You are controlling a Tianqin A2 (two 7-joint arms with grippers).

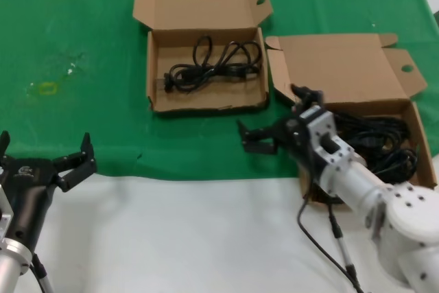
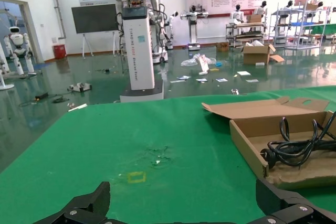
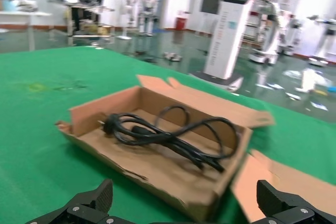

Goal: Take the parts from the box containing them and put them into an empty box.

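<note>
My left gripper (image 1: pixel 46 150) idles at the near left edge of the bench (image 1: pixel 82 25), fingers apart, nothing between them. Far centre, the narrow-lidded box (image 1: pixel 206 66) holds one coiled cord (image 1: pixel 212 63). My right gripper (image 1: pixel 271 118) hovers over green cloth between the boxes, fingers spread and bare. The remaining cords (image 1: pixel 384 142) lie tangled in the broad-lidded box (image 1: pixel 343 66), just right of those fingers.

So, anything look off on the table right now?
Only a yellowish stain and scuffed patch on the green cloth, toward the robot's left of the receiving box. One power cord lies coiled inside it; nothing spilled.
</note>
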